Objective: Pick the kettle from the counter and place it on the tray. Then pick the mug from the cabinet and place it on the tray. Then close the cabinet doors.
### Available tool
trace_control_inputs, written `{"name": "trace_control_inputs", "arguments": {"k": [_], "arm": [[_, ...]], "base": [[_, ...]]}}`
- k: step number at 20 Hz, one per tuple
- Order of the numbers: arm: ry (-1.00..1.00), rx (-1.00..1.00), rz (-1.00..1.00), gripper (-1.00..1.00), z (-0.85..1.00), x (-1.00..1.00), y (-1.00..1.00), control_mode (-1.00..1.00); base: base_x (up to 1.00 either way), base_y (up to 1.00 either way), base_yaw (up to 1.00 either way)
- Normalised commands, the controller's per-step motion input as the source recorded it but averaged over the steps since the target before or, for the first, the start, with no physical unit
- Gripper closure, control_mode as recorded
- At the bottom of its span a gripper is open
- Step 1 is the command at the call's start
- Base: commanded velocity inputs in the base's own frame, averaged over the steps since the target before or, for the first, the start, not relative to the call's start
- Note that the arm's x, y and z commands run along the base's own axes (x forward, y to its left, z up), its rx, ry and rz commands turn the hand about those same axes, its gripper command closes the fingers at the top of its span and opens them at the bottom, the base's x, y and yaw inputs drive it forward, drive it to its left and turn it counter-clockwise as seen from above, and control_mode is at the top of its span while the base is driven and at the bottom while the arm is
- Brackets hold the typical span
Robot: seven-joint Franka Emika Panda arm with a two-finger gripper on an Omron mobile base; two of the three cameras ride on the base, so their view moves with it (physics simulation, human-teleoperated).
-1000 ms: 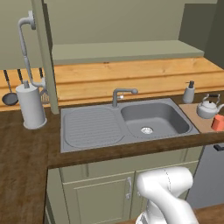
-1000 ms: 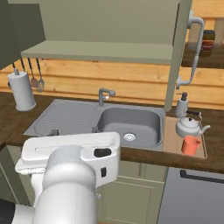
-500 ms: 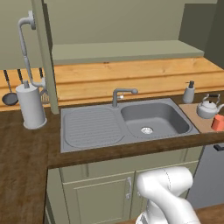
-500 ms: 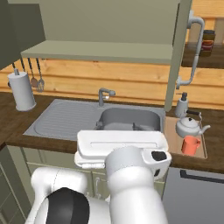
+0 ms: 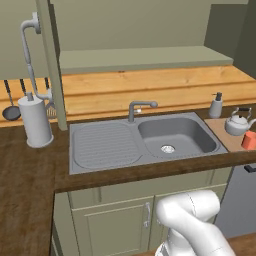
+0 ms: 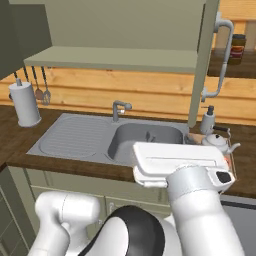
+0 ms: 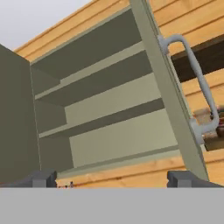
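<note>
The silvery kettle (image 5: 236,123) and the orange-red mug (image 5: 248,140) stand side by side on the tan tray (image 5: 223,134) at the counter's (image 5: 30,170) right end. In the right base view my arm covers part of the tray, and the kettle (image 6: 216,141) shows just behind it. The cabinet (image 7: 109,144) stands open, with bare pale green shelves. Its right door (image 7: 168,100) with the curved silver handle (image 7: 199,83) swings out, and the left door (image 7: 15,118) is open too. My gripper (image 7: 113,181) points up at the cabinet, open, nothing between its fingertips (image 7: 41,178).
A grey sink (image 5: 172,135) with a tap and ribbed drainboard (image 5: 102,145) sits mid-counter. A soap dispenser (image 5: 216,105) stands behind the tray. A paper towel roll (image 5: 35,120) stands at the left, utensils hanging behind it. Dark jars (image 6: 238,46) sit beyond the right door.
My arm has swung to the right and risen, now standing in front of the tray in the right base view. Kettle, mug and doors have not moved.
</note>
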Motion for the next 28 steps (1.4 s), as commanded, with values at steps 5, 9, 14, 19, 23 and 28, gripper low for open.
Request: {"name": "trace_control_inputs", "arguments": {"k": [5,9,14,19,23,28], "arm": [[-0.08,0.15,0.12,-1.00,0.00,0.47,-0.28,-1.00],[-0.06,0.14,0.12,-1.00,0.00,0.58,-0.12,-1.00],[-0.03,0.13,0.14,-1.00,0.00,0.57,-0.20,-1.00],[-0.04,0.12,0.18,-1.00,0.00,0.50,-0.28,-1.00],[-0.14,0.12,0.26,-1.00,0.00,0.27,-0.45,-1.00],[-0.09,0.10,0.23,-1.00,0.00,0.32,-0.23,-1.00]], "base": [[0.00,0.00,0.00],[0.00,0.00,0.00],[0.00,0.00,0.00],[0.00,0.00,0.00],[0.00,0.00,0.00],[0.00,0.00,0.00]]}}
